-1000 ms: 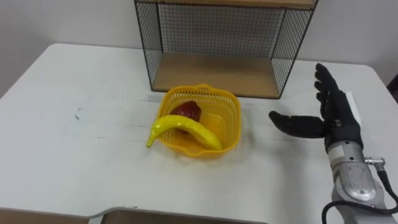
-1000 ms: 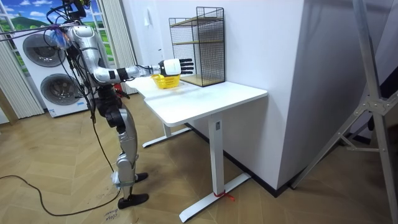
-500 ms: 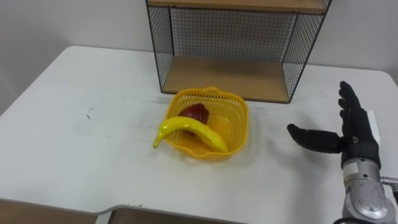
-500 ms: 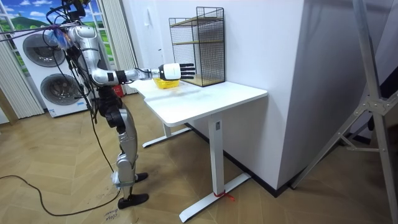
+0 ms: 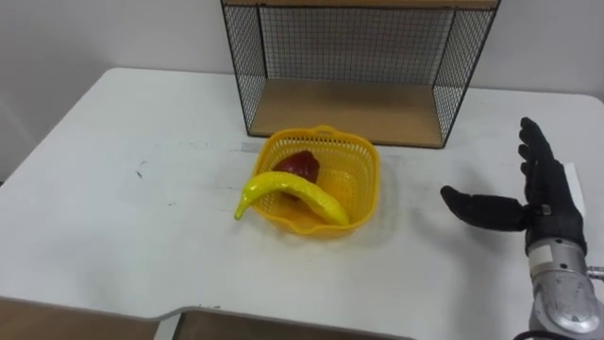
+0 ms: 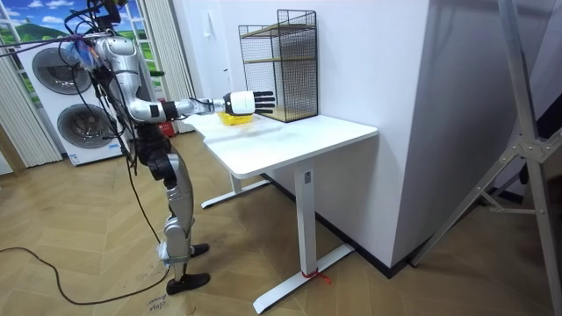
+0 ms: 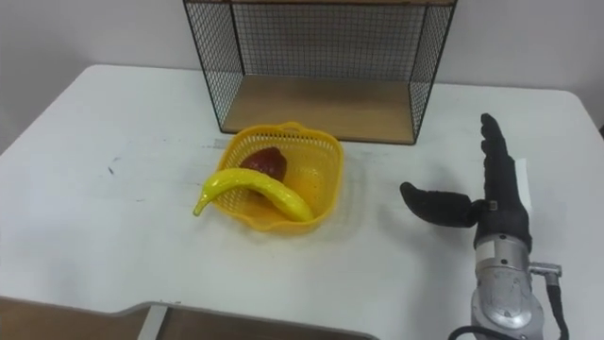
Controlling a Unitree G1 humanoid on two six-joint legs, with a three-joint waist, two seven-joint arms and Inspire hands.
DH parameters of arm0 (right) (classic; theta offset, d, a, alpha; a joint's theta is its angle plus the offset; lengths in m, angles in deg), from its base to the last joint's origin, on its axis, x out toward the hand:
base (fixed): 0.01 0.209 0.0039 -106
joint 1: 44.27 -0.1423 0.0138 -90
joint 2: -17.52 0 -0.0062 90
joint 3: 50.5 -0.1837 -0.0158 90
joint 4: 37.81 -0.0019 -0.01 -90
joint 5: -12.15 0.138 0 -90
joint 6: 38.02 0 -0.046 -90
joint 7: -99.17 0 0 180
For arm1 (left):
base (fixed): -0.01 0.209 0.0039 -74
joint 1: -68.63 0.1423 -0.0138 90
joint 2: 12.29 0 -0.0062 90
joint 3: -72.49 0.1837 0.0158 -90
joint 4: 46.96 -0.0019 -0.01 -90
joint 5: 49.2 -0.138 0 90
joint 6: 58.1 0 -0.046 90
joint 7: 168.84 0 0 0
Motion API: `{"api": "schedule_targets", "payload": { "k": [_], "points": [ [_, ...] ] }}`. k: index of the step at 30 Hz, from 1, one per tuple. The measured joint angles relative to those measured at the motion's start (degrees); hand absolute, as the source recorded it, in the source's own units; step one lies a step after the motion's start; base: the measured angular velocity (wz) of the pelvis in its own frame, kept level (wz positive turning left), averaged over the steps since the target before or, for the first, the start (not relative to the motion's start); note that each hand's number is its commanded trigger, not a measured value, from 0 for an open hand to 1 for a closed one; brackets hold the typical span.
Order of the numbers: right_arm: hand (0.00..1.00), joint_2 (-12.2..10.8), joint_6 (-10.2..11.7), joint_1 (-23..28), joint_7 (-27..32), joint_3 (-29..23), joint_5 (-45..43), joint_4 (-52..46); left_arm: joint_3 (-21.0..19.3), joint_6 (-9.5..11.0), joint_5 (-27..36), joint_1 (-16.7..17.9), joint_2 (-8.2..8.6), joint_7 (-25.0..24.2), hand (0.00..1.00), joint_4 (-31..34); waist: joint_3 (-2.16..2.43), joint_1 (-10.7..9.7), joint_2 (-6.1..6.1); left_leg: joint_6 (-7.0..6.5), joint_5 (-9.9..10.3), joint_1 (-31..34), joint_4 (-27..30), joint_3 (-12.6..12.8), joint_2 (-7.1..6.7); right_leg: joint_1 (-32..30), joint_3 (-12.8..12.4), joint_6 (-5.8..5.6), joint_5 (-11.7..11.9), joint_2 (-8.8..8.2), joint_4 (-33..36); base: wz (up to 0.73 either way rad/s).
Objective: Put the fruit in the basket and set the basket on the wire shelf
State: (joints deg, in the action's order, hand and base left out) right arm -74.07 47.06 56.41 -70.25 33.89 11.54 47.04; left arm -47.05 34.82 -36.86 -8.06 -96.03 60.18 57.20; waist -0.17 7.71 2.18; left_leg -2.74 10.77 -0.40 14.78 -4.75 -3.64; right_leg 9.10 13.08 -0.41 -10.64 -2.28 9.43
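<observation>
My right hand [image 5: 543, 210] is open, with its fingers straight up and its thumb sticking out toward the yellow basket [image 5: 316, 227]. It holds nothing and is over the desk [image 5: 113, 217] near the right edge. The basket sits on the desk just in front of the wire shelf [image 5: 349, 113], about midway between the front and back edges. A banana [image 5: 293, 192] lies across the basket, and one tip pokes over its left rim. A red fruit [image 5: 300, 163] sits inside the basket behind the banana.

- L + R eye cams: up on the head, looking down close at the table [image 5: 113, 236], facing the wire shelf [image 5: 349, 109]; same scene, slightly offset.
- Room cam: well back, side-on to robot, shares table + wire shelf.
</observation>
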Motion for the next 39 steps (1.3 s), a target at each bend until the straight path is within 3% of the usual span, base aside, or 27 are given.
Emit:
{"api": "schedule_targets", "payload": {
  "k": [8, 12, 18, 27, 39],
  "points": [
    [0.0, -1.17, 0.01, -0.03, -3.99, 0.6, 0.49, -0.09, 7.98, -0.49, 7.43, -0.03, 0.01, -16.57, 0.0, -0.05, -0.02, -2.73, -1.56, -0.17, -0.04, 0.09, -0.08, 1.11, -0.04, 0.1, -0.73, -0.02, -0.01, -0.07, -0.77, -0.04],
    [0.0, -1.55, 0.01, -0.12, -6.8, 1.75, 1.13, -0.05, 13.96, -1.74, 8.76, -0.35, 0.03, -26.71, 0.0, -1.82, -0.22, -3.3, -1.42, -0.34, 0.1, -0.04, -0.25, 2.2, 0.28, -0.19, -1.58, -0.03, 0.0, -0.09, -0.58, -0.08],
    [0.0, -3.73, -0.01, -0.12, -8.78, 2.38, 6.28, 1.02, 17.82, -3.88, 13.19, -0.41, 0.13, -37.05, 0.0, -2.61, -0.54, -5.66, -0.72, -0.37, 0.22, 1.07, -0.05, 3.19, 0.94, -1.76, -1.8, -0.03, 0.02, -0.06, 0.26, -0.06],
    [0.0, -5.12, 0.03, -0.65, -10.93, 3.87, 17.19, 5.71, 21.59, -5.32, 17.26, -0.77, 0.12, -46.74, 0.0, -8.4, -0.54, -6.48, -0.86, -0.37, 0.2, 0.64, -0.59, 4.58, 1.18, -1.94, -2.17, -0.03, 0.02, -0.07, 0.28, -0.02],
    [0.0, -6.03, 0.09, -4.91, -13.26, 6.75, 21.52, 9.59, 25.14, -5.51, 17.38, -2.79, 0.14, -50.85, 0.0, -13.83, -0.56, -7.4, -2.16, -0.38, 0.08, -0.3, -1.31, 5.83, 1.2, -1.72, -3.03, -0.03, 0.02, -0.06, 0.29, -0.04]
  ]
}}
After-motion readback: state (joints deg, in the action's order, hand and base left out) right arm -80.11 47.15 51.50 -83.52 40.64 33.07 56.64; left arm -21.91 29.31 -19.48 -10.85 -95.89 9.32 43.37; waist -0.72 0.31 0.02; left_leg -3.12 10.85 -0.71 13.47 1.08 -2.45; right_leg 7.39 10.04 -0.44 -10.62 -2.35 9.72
